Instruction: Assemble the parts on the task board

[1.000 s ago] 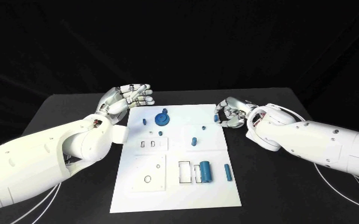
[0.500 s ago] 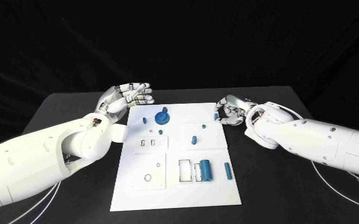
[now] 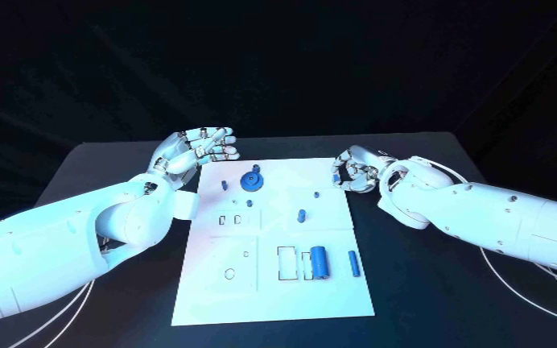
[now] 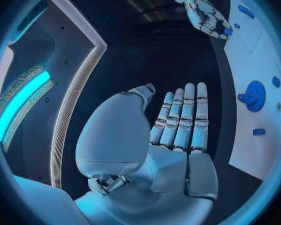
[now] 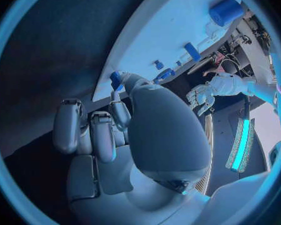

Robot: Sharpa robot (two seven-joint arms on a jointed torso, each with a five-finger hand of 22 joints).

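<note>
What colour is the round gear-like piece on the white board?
Blue; the gear shows best in the head view.

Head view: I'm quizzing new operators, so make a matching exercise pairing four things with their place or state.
1. gear
2. thick cylinder
3. left hand
4. right hand

a. near part of the board
b. empty, off the board's far left corner
c. far part of the board
d. pinching a small part at the board's right edge

Pairs: 1-c, 2-a, 3-b, 4-d

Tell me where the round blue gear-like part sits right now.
In the head view, the round blue gear-like part stands on the white task board near its far left corner, close to the left hand.
</note>
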